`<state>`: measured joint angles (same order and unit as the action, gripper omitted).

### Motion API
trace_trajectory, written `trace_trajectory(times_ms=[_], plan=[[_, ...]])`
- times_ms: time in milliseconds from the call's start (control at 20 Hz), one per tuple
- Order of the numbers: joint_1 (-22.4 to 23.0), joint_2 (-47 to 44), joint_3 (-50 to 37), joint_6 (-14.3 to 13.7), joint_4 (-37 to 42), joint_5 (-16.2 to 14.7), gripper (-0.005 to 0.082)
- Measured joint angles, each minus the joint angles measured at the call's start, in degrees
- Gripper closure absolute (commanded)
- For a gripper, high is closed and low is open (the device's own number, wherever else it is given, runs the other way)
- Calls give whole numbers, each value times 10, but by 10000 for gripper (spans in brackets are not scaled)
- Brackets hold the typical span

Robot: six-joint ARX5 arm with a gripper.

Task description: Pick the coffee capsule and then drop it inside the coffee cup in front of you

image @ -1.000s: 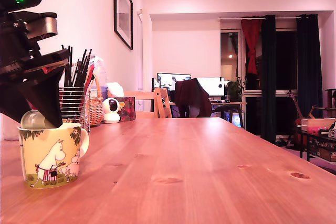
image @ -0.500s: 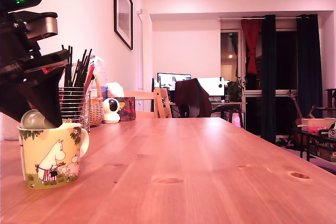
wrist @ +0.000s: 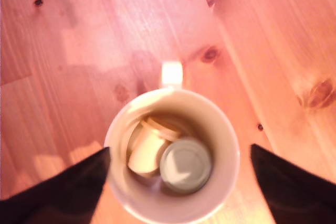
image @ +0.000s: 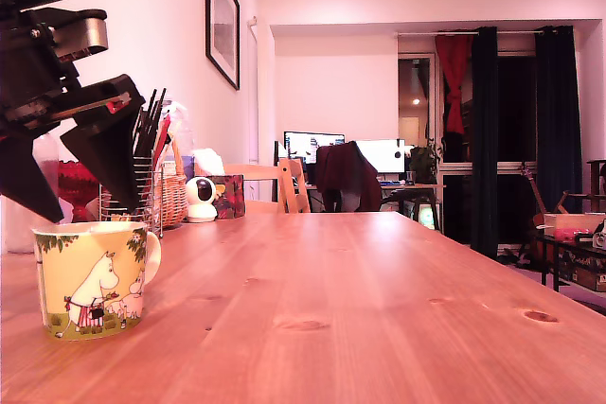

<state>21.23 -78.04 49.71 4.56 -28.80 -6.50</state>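
Two capsules inside mug, pincer wide above

Two capsules in the coffee cup (wrist: 171, 156), seen from the wrist view: one pale grey-green with round foil face up (wrist: 185, 164), one cream-coloured lying tilted beside it (wrist: 147, 149), touching. Pale yellow cup (image: 92, 278) standing upright on the wooden counter (image: 379, 309), near the exterior view's left edge; handle toward the exterior view's right. Printed with white cartoon figures and green leaves under the rim; no readable lettering, no brand visible on cup or capsules.

Pincer (image: 78, 172) hanging just above the cup rim, spread wide, nothing between the black fingers (wrist: 58, 187); fingers flanking the cup mouth in the wrist view, not touching it.

Behind the cup: wire-mesh holder of black sticks (image: 137, 153), wicker basket (image: 173, 194), small white camera (image: 200, 199). Framed picture (image: 222, 18) on the wall, content unreadable. Monitors lit in the far room, text too small to read.
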Motion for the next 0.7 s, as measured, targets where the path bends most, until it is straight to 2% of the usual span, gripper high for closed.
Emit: trace_trajectory(times_ms=[250, 300, 350, 450, 500, 550, 700], plan=[[0, 30, 0, 0, -7, -5, 16], [0, 42, 0, 0, -9, -5, 78], [0, 54, 0, -3, -13, -6, 201], [0, 76, 0, -5, -33, -7, 656], [0, 85, 0, -12, -43, -7, 803], [0, 90, 0, -21, -49, -7, 772], [0, 105, 0, -23, -48, -7, 793]])
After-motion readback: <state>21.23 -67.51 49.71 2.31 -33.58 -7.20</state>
